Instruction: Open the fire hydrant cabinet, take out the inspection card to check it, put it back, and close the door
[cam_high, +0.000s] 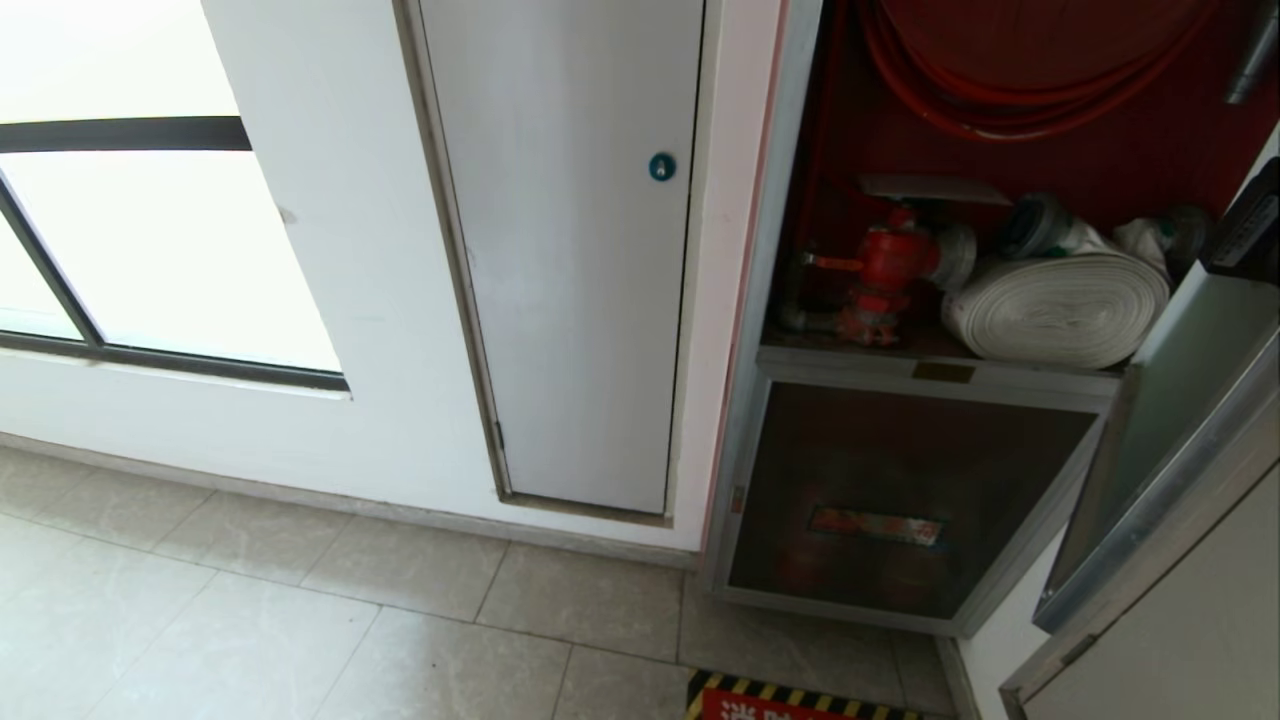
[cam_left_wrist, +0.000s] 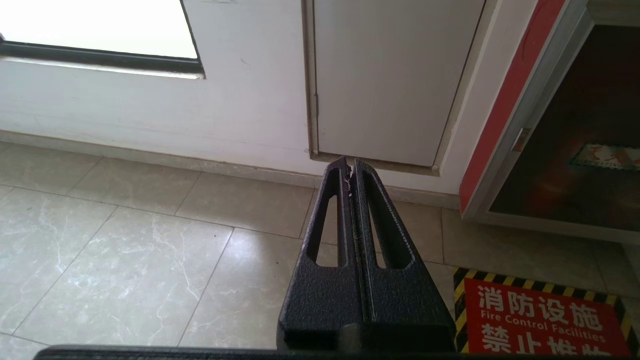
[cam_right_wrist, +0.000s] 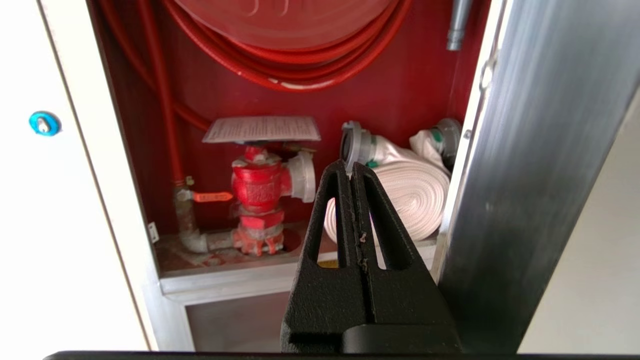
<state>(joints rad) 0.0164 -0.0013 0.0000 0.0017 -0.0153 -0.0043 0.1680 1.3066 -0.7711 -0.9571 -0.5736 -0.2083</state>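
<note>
the fire hydrant cabinet (cam_high: 900, 150) is standing open at the upper right of the head frame, its door (cam_high: 1170, 430) swinging out along the right edge. the inspection card (cam_right_wrist: 261, 129) is lying flat on top of the red valve (cam_right_wrist: 257, 187), left of the white rolled hose (cam_right_wrist: 405, 195). the right gripper (cam_right_wrist: 352, 170) is hovering in front of the opening, closed on nothing. the left gripper (cam_left_wrist: 348, 165) is pointing at the floor tiles (cam_left_wrist: 125, 250), fingers pressed together and empty.
</note>
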